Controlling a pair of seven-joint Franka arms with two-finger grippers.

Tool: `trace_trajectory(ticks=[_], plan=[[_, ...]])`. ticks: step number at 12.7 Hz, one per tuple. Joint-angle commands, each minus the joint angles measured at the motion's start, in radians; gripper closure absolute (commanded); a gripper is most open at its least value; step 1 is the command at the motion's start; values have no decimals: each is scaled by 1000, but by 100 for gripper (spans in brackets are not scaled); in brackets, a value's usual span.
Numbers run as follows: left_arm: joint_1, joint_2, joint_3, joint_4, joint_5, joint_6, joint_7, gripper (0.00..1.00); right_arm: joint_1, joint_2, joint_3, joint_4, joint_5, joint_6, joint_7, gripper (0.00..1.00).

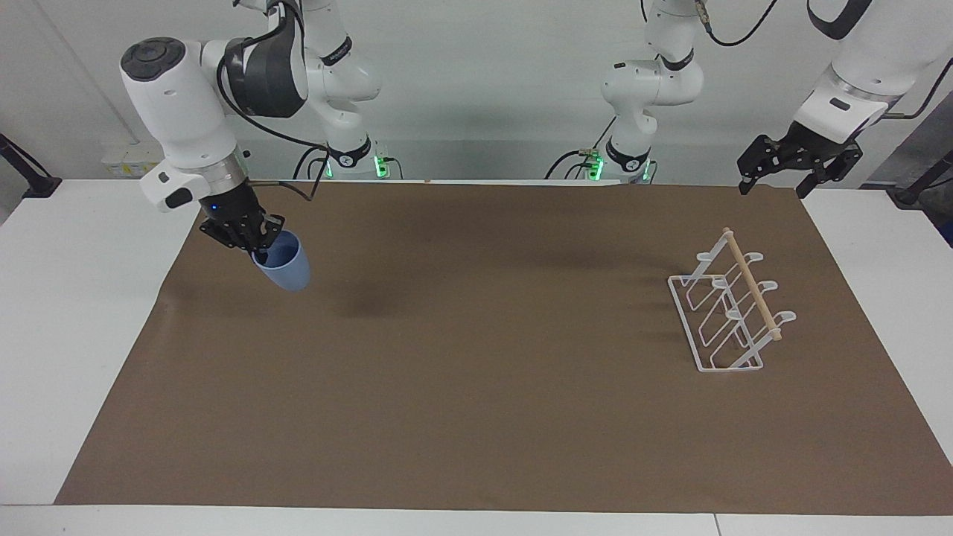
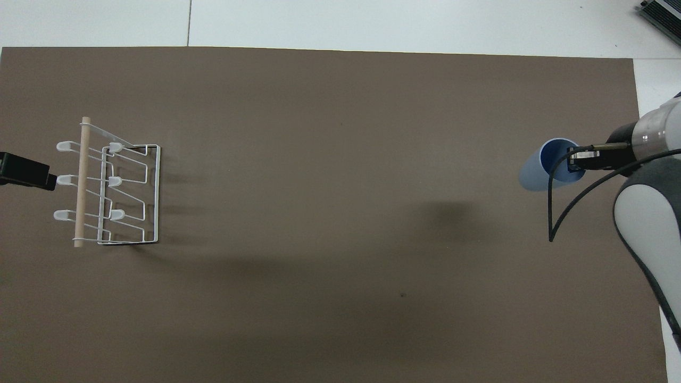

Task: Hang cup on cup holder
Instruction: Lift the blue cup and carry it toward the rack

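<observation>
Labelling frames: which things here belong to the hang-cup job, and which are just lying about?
Job:
- cup, held off the mat by the right tool
- cup holder, at the left arm's end

Lying about:
- brown mat
- left tool, waiting over the mat's corner

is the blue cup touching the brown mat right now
Apart. The facing view shows the cup hanging from the right gripper, its shadow offset on the mat.
</observation>
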Motion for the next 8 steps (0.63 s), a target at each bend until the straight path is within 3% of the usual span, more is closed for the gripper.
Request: trace_trajectory(ticks=[1, 5, 8], plan=[[2, -25, 0, -29, 6, 12, -7, 0, -6, -25, 7, 23, 6, -42, -50, 99], [2, -25, 0, -29, 6, 11, -7, 0, -4, -42, 27, 24, 31, -42, -162, 99], [0, -25, 0, -29, 8, 8, -10, 0, -3, -42, 47, 27, 242, -3, -202, 99]])
